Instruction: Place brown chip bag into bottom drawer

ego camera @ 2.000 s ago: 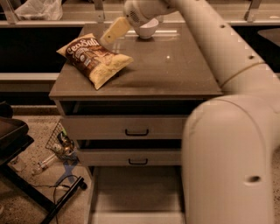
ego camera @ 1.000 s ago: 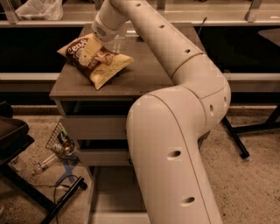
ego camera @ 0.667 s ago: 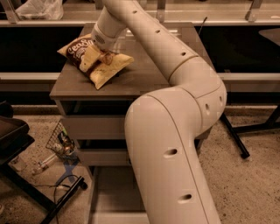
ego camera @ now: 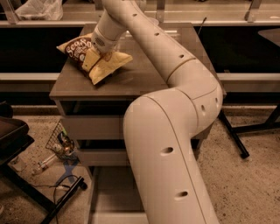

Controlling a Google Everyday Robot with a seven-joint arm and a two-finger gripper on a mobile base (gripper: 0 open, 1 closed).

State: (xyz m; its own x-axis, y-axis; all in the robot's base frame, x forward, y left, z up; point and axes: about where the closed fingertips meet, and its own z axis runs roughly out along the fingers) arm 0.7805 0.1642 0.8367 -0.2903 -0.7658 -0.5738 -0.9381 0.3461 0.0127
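Note:
The brown chip bag [ego camera: 83,54] lies on the top of the grey-brown cabinet [ego camera: 144,78], near its back left corner, dark brown in the middle with cream-yellow ends. My gripper [ego camera: 94,59] is down on the bag's middle, touching it from above. My cream arm runs from the bag across the cabinet top and down the front. The bottom drawer [ego camera: 107,199] is pulled out at the foot of the cabinet. Its grey floor shows on the left, and my arm hides its right part.
Two upper drawers [ego camera: 89,127] are shut. A wire basket [ego camera: 59,142] with clutter and cables lies on the floor to the left, next to a black stand [ego camera: 19,144]. A clear plastic bag [ego camera: 37,8] sits on the back shelf. A black leg [ego camera: 232,135] stands at the right.
My arm has swung left over the cabinet top and the gripper has come down onto the chip bag. The bag lies where it was.

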